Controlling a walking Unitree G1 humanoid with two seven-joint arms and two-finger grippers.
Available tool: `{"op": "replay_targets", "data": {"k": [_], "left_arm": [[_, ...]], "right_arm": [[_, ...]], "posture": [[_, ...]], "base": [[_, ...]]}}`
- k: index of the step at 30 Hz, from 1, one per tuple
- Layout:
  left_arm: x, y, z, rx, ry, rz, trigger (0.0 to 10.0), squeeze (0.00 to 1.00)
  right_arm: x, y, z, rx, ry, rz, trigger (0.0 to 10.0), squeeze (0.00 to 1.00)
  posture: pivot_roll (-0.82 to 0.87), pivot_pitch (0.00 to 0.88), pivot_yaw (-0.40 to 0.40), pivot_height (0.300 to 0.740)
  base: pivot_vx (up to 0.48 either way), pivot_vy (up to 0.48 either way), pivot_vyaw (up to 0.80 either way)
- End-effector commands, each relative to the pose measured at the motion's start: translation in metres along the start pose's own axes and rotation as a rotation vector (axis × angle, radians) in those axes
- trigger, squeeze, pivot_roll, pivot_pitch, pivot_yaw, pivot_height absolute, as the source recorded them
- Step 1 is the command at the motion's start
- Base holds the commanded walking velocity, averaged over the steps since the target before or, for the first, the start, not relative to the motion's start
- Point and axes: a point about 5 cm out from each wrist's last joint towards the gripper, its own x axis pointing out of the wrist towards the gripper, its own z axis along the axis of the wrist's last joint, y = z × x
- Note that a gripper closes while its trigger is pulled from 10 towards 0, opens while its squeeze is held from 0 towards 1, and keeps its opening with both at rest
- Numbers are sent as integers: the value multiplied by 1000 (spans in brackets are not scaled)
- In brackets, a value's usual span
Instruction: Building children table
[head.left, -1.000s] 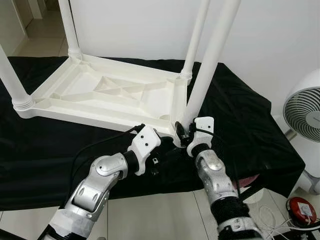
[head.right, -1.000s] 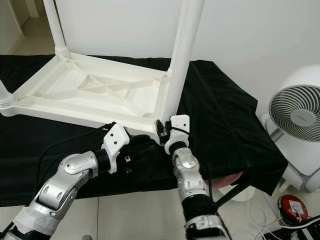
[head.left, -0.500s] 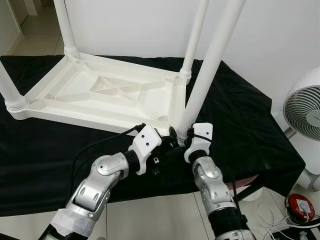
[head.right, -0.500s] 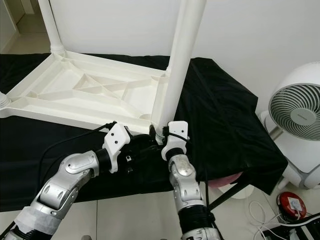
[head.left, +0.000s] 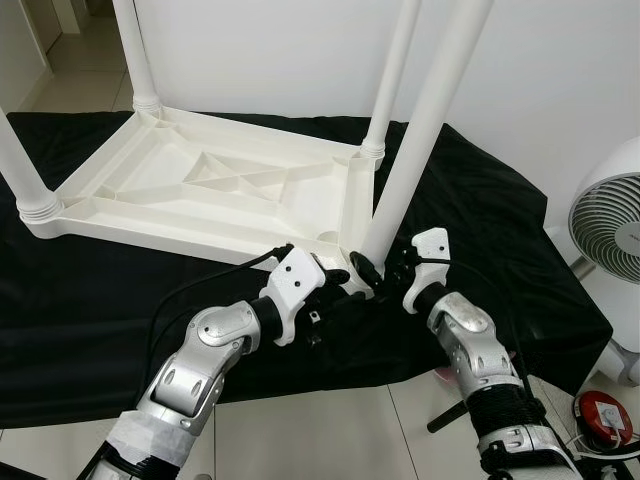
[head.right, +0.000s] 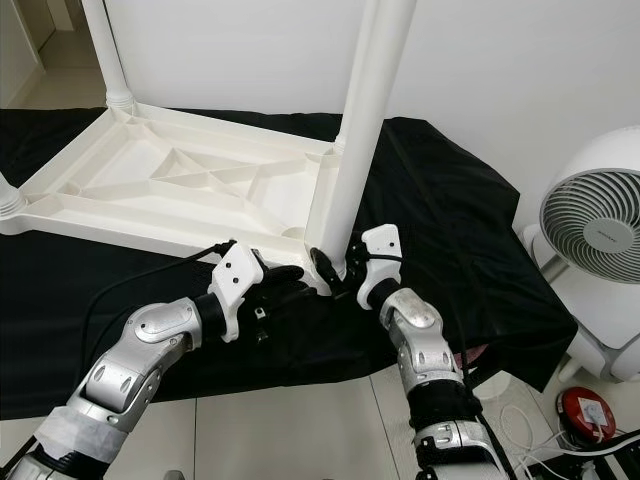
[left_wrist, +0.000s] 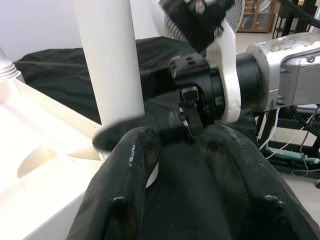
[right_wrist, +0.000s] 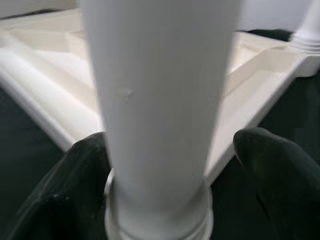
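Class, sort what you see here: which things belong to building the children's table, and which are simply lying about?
Belonging to the job:
- upturned white tabletop
- near-corner leg
- three fitted legs, e.g.
- left gripper
- right gripper, its jaws either side of the near-corner leg's base

Lying about:
- white fan
- black cloth
- red object on the floor

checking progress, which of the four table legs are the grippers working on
The near-right leg, at the corner closest to the robot. Both the left gripper and right gripper sit at its base; the other three legs stand untouched at the remaining corners.
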Motion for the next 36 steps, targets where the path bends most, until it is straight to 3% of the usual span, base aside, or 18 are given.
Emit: {"op": "replay_targets", "data": {"k": [1,7,8,10,11,12,13,27,28,29,30,36], "left_arm": [[3,1,0,15,3,-3,10000,0],[5,3,3,27,-3,-6,10000,0],[6,3,3,28,-4,-5,10000,0],[7,3,3,28,-5,-4,10000,0],[7,3,4,29,-6,-4,10000,0],[7,3,4,29,-6,-4,10000,0],[7,3,4,29,-7,-3,10000,0],[7,1,4,28,-11,-2,10000,0],[7,1,4,29,-11,-3,10000,0],[7,1,4,30,-12,-4,10000,0],[7,1,4,31,-13,-5,10000,0],[7,0,4,30,-14,-8,10000,0]], "right_arm": [[6,1,2,-42,23,114,10000,0],[18,-1,-1,-99,94,223,10000,0],[20,0,-1,-104,102,243,8314,0],[21,0,-2,-106,108,257,8314,0],[21,1,-3,-110,118,274,1137,0],[21,1,-3,-110,118,274,1137,0],[21,0,-4,-114,125,282,0,0],[9,-9,-19,-93,164,289,0,0],[8,-10,-21,-106,172,277,3765,0],[8,-10,-22,-116,177,267,3765,0],[7,-10,-24,-109,174,231,10000,0],[8,-13,-25,-69,143,87,10000,0]], "posture": [[-66,0,-72,740],[-61,0,-72,740],[-52,0,-75,740],[-50,0,-76,740],[-47,0,-78,740],[-47,0,-78,740],[-47,0,-78,740],[-44,0,-77,740],[-45,0,-75,740],[-45,0,-75,740],[-44,0,-75,740],[-46,0,-75,740]], "base": [[0,0,0],[0,0,0],[0,0,0],[0,0,0],[0,0,0],[0,0,0],[0,0,0],[0,0,0],[0,0,0],[0,0,0],[0,0,0],[0,0,0]]}}
